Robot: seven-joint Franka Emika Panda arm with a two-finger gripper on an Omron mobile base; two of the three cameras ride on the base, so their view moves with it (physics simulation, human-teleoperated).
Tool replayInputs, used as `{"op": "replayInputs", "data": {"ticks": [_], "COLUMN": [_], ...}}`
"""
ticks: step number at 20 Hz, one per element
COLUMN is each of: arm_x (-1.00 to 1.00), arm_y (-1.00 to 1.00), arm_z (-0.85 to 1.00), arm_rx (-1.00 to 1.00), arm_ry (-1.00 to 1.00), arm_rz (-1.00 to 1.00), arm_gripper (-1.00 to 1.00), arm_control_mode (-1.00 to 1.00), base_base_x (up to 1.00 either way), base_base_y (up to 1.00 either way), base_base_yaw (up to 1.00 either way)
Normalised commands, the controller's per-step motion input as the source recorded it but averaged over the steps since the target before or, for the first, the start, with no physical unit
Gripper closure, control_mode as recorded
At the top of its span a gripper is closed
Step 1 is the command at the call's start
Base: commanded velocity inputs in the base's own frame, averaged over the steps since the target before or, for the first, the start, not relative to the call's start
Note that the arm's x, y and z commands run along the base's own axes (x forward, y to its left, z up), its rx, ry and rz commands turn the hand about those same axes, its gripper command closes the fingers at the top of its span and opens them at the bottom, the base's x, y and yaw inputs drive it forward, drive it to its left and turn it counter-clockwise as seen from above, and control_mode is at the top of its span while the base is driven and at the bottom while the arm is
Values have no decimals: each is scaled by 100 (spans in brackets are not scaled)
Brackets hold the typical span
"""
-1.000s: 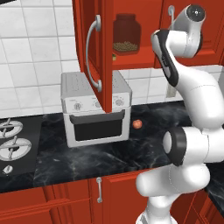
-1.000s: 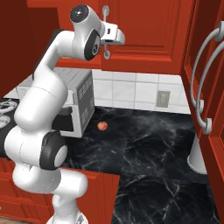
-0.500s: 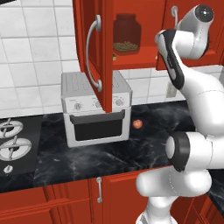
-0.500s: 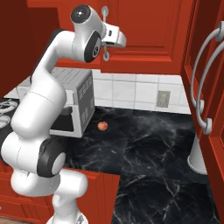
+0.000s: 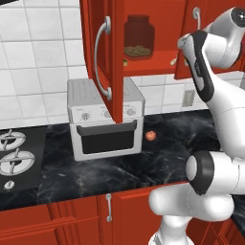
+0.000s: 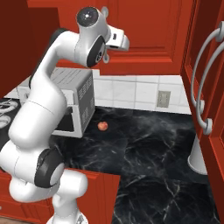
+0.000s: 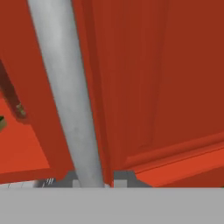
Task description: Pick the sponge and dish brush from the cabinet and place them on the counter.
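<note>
Arm swung right; gripper pinches cabinet handle (door edge close).

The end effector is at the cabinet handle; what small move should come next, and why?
Probably pull the handle outward: the end effector seems shut on it, and this cabinet door hides part of the shelf.

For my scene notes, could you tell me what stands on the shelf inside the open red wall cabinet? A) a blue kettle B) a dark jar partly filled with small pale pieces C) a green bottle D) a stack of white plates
B: the dark jar stands on the cabinet shelf.
</note>
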Motion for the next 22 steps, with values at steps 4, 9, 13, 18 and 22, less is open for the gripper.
{"op": "replayInputs", "data": {"ticks": [4, 9, 13, 18, 22], "arm_x": [-39, -34, -38, -43, -36], "arm_y": [-33, -39, -45, -46, -48], "arm_z": [0, 0, 0, 0, 0], "arm_rx": [5, 6, 6, 6, 6], "arm_ry": [0, 2, 3, 0, -1], "arm_rz": [2, 1, 2, 5, 4], "arm_gripper": [100, 100, 100, 100, 100], "arm_control_mode": [-100, -100, -100, -100, -100], "base_base_x": [0, 0, 0, 0, 0], "base_base_y": [0, 0, 0, 0, 0], "base_base_yaw": [0, 0, 0, 0, 0]}}
